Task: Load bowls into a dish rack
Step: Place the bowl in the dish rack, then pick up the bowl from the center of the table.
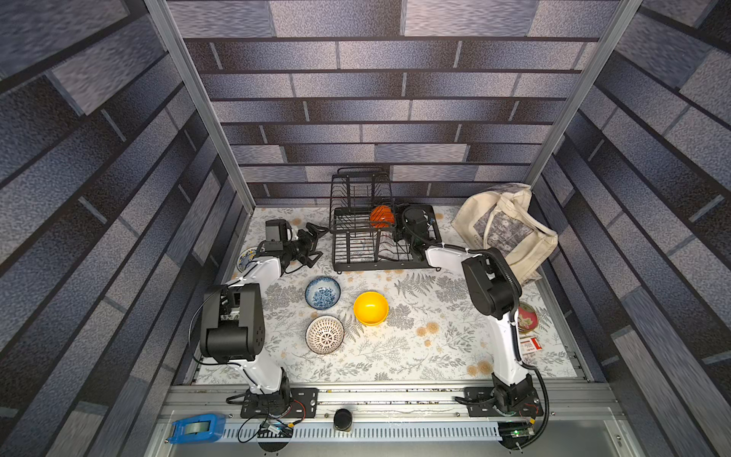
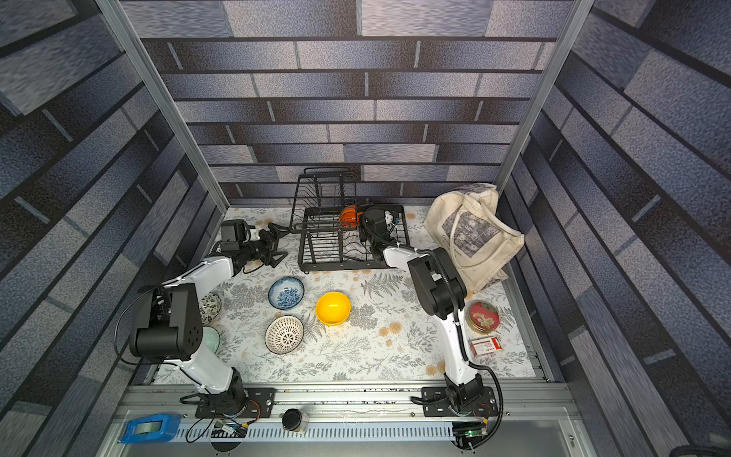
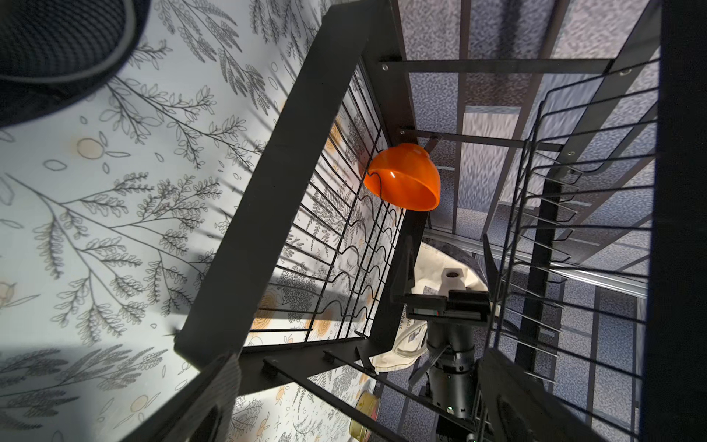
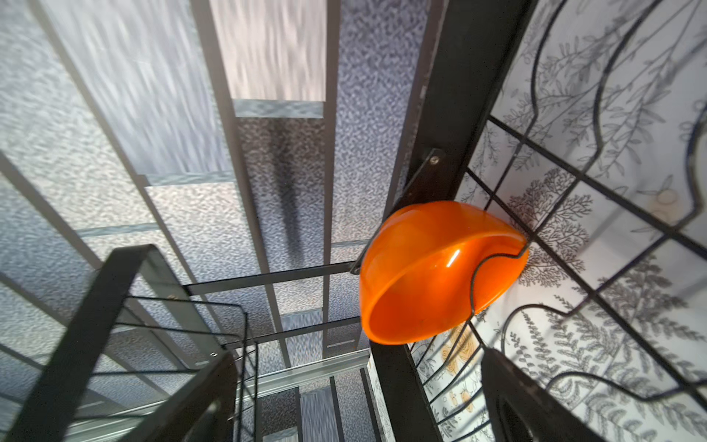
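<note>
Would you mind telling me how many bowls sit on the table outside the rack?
6: floral bowl, yellow bowl and lattice bowl mid-table; patterned bowl, leafy bowl and pale bowl partly hidden beside the left arm. Others may be hidden.

Seven bowls (image 1: 370,308) — one rack (image 3: 267,214), one bag (image 1: 506,229).

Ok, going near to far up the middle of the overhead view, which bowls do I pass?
White round bowl with dark lattice → glossy yellow bowl → blue-and-white floral bowl → glossy orange bowl, on its side in the black wire dish rack.
</note>
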You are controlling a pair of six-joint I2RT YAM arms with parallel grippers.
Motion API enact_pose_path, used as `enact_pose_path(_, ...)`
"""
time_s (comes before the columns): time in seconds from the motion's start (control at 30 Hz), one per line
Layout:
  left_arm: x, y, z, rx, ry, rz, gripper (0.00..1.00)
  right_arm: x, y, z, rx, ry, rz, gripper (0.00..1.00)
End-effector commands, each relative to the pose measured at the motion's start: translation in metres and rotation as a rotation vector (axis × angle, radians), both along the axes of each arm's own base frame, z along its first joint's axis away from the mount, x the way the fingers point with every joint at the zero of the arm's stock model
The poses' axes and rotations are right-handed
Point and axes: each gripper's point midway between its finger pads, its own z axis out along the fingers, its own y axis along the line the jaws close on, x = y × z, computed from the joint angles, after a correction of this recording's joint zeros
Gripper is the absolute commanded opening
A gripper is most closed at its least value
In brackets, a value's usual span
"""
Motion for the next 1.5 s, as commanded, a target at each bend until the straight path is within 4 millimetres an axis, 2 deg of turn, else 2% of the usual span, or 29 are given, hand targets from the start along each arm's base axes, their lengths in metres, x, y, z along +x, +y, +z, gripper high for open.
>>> enact_pose_path(0.0, -0.004, 0.01, 0.011, 0.026, -0.03, 0.014, 1.0, -0.011, -0.02, 0.015, -0.048, -0.003, 0.008, 1.0)
enact_pose_path(0.07, -0.004, 0.015, 0.013, 0.034, -0.038, 0.024, 1.0, -0.019, -0.028, 0.017, -0.074, 0.006, 0.024, 1.0)
enact_pose_path(0.1, -0.003, 0.019, 0.013, 0.043, -0.04, 0.031, 1.0, -0.024, -0.035, 0.029, -0.09, -0.008, 0.032, 1.0)
enact_pose_path(0.17, -0.003, 0.025, 0.015, 0.057, -0.045, 0.04, 1.0, -0.035, -0.045, 0.034, -0.156, 0.002, 0.054, 1.0)
enact_pose_path(0.3, -0.007, 0.035, 0.022, 0.103, -0.055, 0.067, 1.0, -0.062, -0.071, 0.044, -0.344, 0.044, 0.092, 1.0)
enact_pose_path(0.43, -0.015, 0.039, 0.029, 0.135, -0.044, 0.095, 1.0, -0.088, -0.091, 0.063, -0.573, 0.05, 0.14, 1.0)
enact_pose_path(0.57, -0.034, 0.035, 0.037, 0.178, -0.054, 0.108, 1.0, -0.112, -0.106, 0.073, -0.739, 0.067, 0.197, 1.0)
enact_pose_path(0.73, -0.07, 0.025, 0.04, 0.304, -0.058, 0.102, 1.0, -0.142, -0.118, 0.069, -0.873, 0.109, 0.295, 1.0)
enact_pose_path(0.9, -0.113, 0.011, 0.04, 0.476, -0.108, 0.102, 1.0, -0.176, -0.116, 0.054, -0.872, 0.109, 0.4, 1.0)
enact_pose_path(1.03, -0.143, -0.007, 0.037, 0.6, -0.179, 0.099, 1.0, -0.204, -0.108, 0.03, -0.857, 0.142, 0.503, 1.0)
enact_pose_path(1.23, -0.169, -0.037, 0.022, 0.709, -0.298, 0.073, 1.0, -0.256, -0.071, -0.019, -0.878, 0.183, 0.705, 0.98)
enact_pose_path(1.47, -0.177, -0.056, -0.001, 0.814, -0.331, 0.039, 1.0, -0.294, -0.018, -0.055, -0.855, 0.201, 0.837, 0.84)
